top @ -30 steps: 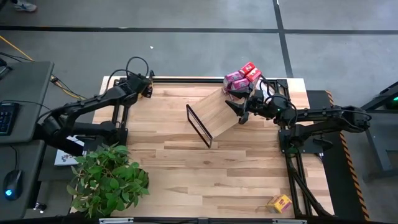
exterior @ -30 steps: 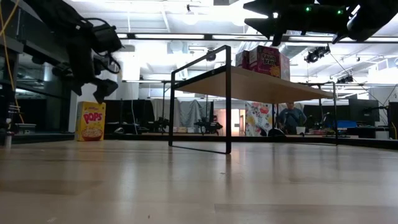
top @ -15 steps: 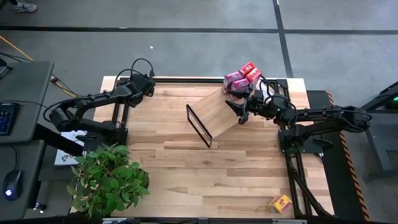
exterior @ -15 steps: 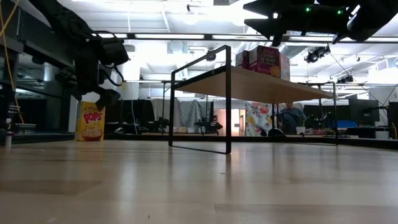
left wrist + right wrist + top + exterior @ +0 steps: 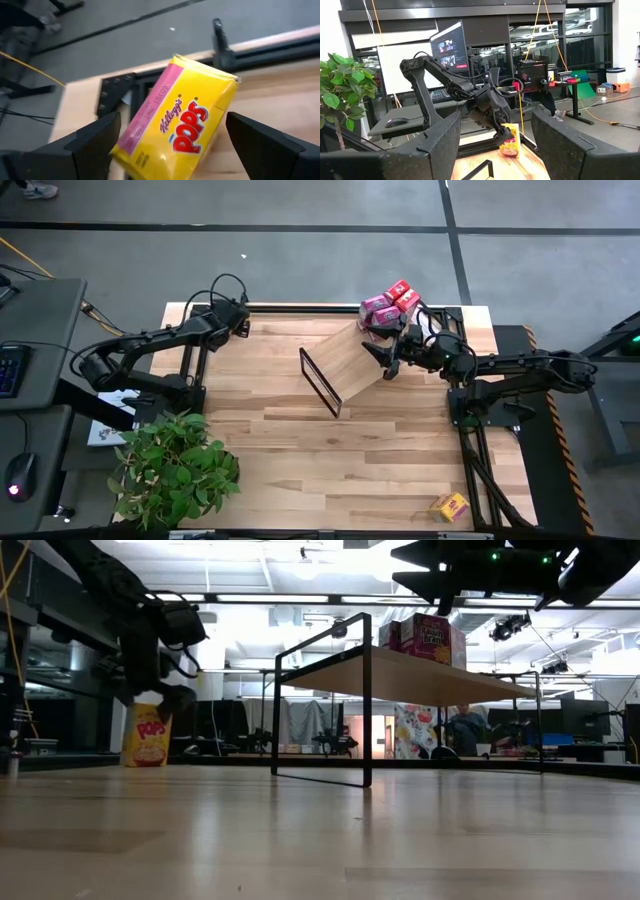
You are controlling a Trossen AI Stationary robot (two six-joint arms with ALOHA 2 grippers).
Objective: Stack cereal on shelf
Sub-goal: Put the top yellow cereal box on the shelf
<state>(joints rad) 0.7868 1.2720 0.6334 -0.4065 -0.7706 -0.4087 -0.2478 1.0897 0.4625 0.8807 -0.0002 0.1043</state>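
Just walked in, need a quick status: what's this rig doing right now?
It's stacking cereal on the shelf. The left gripper is down at the table's far left corner, open, its fingers either side of a yellow Pops box standing there. The right gripper, open, waits over the shelf end where red and pink boxes sit. Another yellow box lies near the front right corner.

The wide plank tabletop [image 5: 300, 450] in front of the light-wood shelf [image 5: 352, 360] with black wire-frame ends lies bare. A leafy green potted plant [image 5: 172, 468] crowds its front-left corner; a small yellow cardboard box [image 5: 449, 506] sits front-right.
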